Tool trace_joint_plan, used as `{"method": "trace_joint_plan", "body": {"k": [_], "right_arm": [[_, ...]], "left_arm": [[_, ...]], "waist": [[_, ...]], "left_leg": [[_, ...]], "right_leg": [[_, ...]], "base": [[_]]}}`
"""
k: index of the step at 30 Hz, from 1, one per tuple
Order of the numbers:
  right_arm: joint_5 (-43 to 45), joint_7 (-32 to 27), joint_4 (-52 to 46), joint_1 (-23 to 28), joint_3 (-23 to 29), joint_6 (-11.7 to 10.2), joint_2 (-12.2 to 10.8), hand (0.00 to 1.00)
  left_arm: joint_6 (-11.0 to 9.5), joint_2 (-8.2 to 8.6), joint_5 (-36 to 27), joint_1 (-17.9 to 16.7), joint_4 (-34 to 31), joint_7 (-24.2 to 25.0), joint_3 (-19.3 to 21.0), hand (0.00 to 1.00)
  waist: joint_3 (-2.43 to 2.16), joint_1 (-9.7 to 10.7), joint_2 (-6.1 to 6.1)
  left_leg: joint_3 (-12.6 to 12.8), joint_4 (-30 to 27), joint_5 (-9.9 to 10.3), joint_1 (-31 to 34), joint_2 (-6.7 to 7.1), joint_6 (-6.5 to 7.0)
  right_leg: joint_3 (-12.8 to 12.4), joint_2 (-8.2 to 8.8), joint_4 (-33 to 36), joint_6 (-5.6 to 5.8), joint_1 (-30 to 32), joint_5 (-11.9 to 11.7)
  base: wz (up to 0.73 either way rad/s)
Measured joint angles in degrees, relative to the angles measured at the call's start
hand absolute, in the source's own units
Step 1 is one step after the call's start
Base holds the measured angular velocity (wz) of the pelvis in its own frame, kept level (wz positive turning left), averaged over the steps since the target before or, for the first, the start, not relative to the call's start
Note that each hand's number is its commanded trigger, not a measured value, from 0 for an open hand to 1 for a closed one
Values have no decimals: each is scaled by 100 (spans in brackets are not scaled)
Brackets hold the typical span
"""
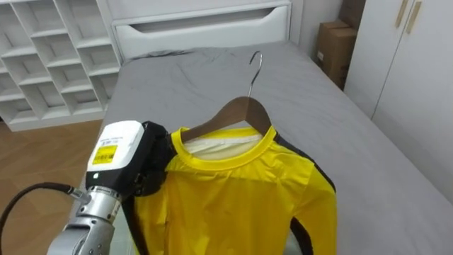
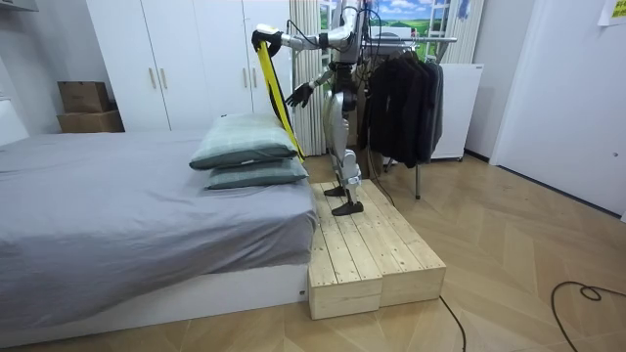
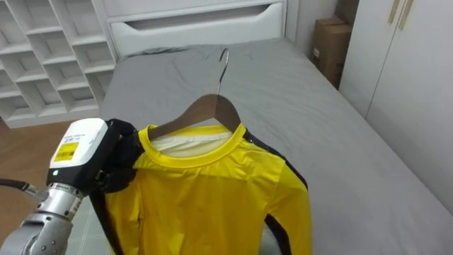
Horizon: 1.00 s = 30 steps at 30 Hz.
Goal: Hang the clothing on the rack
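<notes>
Yellow shirt hangs on a wood hanger, held up in the air over the bed. Left hand has its fingers curled round the hanger's end at the shirt's shoulder. Right hand hangs lower, fingers spread, holding nothing. Robot stands on a platform at the bed's edge, beside the pillows.
</notes>
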<state>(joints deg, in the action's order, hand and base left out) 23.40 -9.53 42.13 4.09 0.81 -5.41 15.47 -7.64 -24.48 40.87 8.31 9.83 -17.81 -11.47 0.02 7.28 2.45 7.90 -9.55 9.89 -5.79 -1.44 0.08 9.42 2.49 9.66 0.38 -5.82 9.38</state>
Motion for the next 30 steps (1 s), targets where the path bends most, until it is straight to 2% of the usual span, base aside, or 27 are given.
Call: {"method": "trace_joint_plan", "body": {"k": [2, 6, 11, 14, 22, 25, 30], "right_arm": [[357, -110, -253, -11, 6, -84, -5, 0], [700, -187, -785, -6, 60, -93, -35, 0], [1493, -216, -1997, 112, 45, -119, -34, 0], [1673, -298, -2296, 150, 39, -150, -12, 0], [1948, -504, -2978, 147, 36, -237, 77, 0], [1925, -536, -3216, 147, 20, -257, 88, 0], [1928, -526, -3469, 141, -151, -267, 135, 0]], "left_arm": [[-1, 14, 1, -16, 0, 67, 0, 100], [14, 54, 15, -178, 1, 120, 49, 100], [15, 106, 14, -243, -75, 336, 117, 100], [-3, 112, -24, -446, -337, 361, 142, 100], [-6, 113, -27, -445, -339, 504, 159, 100], [8, 112, -27, -446, -339, 599, 159, 100], [7, 114, -31, -445, -340, 627, 159, 100]], "waist": [[-3, -7, -41], [-5, -11, -39], [-6, -166, -34], [-8, -225, -30], [-8, -324, 32], [-34, -328, 80], [-32, -328, 89]], "left_leg": [[-1, 1, 0, -1, 0, 0], [2, 3, 0, -16, 4, 0], [40, 29, 0, -100, -4, 0], [73, 30, 0, -94, -9, 0], [100, 35, 1, -81, -16, 0], [117, 38, 1, -103, -37, 0], [141, 38, 1, -127, -58, -1]], "right_leg": [[-3, 2, 12, 0, 0, 0], [-23, 6, 11, 2, -9, -2], [-162, -20, 0, 2, -31, -1], [-179, -21, 20, 4, -4, -9], [-162, -26, 12, 6, 24, -23], [-170, -46, 11, -9, 0, -58], [-203, -66, 17, -12, -8, -60]], "base": [[0], [-1], [-11], [-2], [-1], [-1], [-2]]}}
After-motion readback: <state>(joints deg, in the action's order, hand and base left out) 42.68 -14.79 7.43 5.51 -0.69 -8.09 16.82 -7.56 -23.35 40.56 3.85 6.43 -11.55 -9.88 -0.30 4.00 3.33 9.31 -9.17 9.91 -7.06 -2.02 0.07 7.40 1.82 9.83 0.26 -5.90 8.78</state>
